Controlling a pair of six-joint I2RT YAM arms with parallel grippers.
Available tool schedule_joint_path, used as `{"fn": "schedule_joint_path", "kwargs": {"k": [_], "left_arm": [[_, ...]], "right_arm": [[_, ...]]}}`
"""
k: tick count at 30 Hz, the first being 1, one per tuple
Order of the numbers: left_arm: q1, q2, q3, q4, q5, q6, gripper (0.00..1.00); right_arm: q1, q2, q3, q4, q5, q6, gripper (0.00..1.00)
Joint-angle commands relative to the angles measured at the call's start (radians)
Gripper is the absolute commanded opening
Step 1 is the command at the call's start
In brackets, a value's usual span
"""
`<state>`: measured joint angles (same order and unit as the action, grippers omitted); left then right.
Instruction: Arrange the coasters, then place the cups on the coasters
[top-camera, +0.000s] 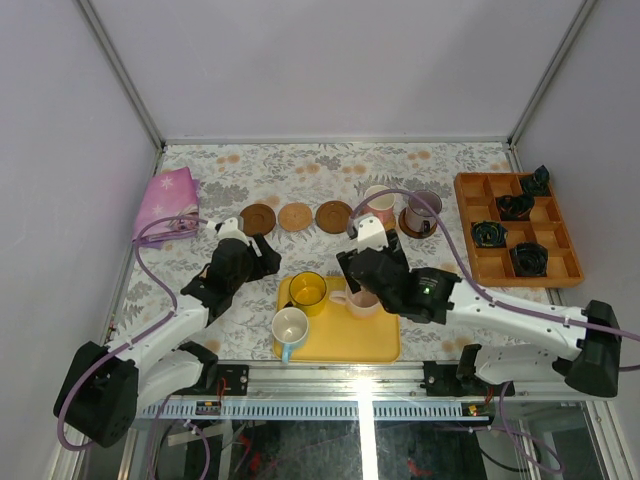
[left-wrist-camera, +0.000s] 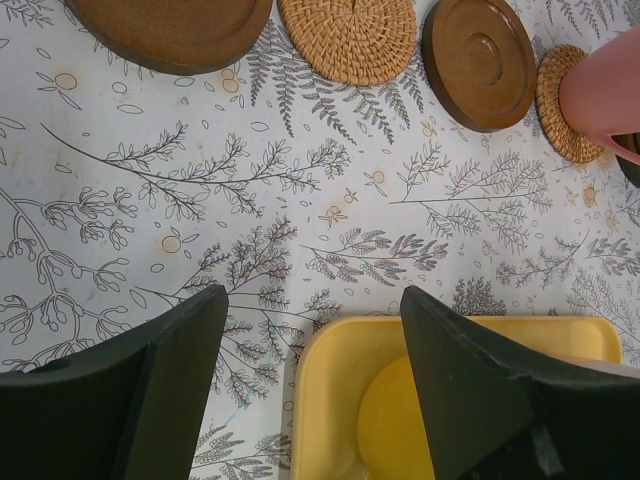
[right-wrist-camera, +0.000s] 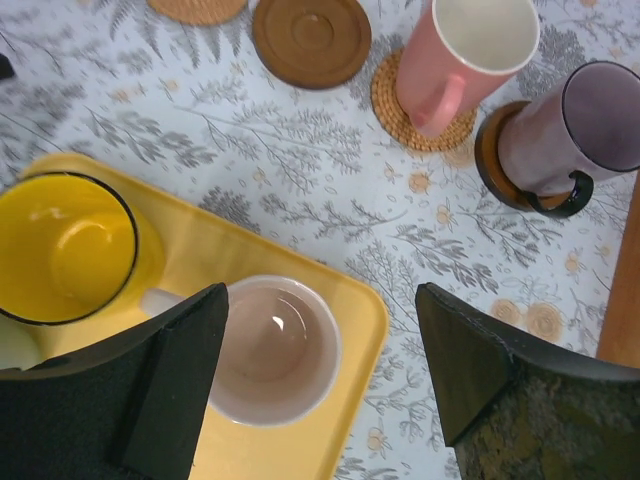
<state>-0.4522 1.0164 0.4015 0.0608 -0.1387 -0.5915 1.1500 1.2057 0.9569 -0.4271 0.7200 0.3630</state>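
Three bare coasters lie in a row: dark brown (top-camera: 258, 218), woven tan (top-camera: 296, 216), dark brown (top-camera: 333, 216). Right of them a pink cup (top-camera: 378, 203) stands on a tan coaster (right-wrist-camera: 400, 110), and a grey-purple cup (top-camera: 423, 210) on a dark coaster (right-wrist-camera: 490, 160). The yellow tray (top-camera: 340, 340) holds a yellow cup (top-camera: 307, 292), a pale pink cup (right-wrist-camera: 272, 348) and a white-and-blue cup (top-camera: 290, 328). My right gripper (right-wrist-camera: 320, 340) hangs open over the tray's pink cup, holding nothing. My left gripper (left-wrist-camera: 315, 340) is open and empty above the tray's far left corner (left-wrist-camera: 330, 350).
A wooden compartment box (top-camera: 517, 228) with small black ring-shaped objects (top-camera: 516, 207) sits at the right edge of the table. A purple bag (top-camera: 166, 203) lies at the far left. The floral cloth covers the table; white walls enclose it.
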Motion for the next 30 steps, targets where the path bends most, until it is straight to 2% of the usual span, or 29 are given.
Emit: {"fn": "schedule_joint_path", "kwargs": {"k": [1, 8, 9, 12, 14, 20, 30], "left_arm": [[-0.007, -0.007, -0.008, 0.043, -0.003, -0.005, 0.70], [-0.006, -0.019, -0.008, 0.032, -0.002, -0.004, 0.70], [-0.006, -0.021, -0.009, 0.030, -0.005, -0.003, 0.70], [-0.007, -0.022, -0.008, 0.026, -0.007, 0.000, 0.70], [-0.007, -0.020, -0.008, 0.026, -0.010, 0.002, 0.70], [-0.006, -0.015, -0.010, 0.029, -0.008, 0.002, 0.70], [-0.006, -0.017, -0.020, 0.034, -0.001, 0.001, 0.70]], "right_arm": [[0.005, -0.015, -0.011, 0.098, -0.039, 0.005, 0.81], [0.004, 0.138, 0.061, 0.097, -0.008, -0.010, 0.72], [0.004, 0.158, 0.073, 0.098, -0.010, -0.013, 0.66], [0.004, 0.200, 0.093, 0.131, -0.029, -0.033, 0.39], [0.004, 0.214, 0.096, 0.169, -0.047, -0.049, 0.27], [0.003, 0.293, 0.141, 0.180, -0.058, -0.054, 0.16], [-0.027, 0.381, 0.146, 0.188, -0.121, -0.010, 0.11]]}}
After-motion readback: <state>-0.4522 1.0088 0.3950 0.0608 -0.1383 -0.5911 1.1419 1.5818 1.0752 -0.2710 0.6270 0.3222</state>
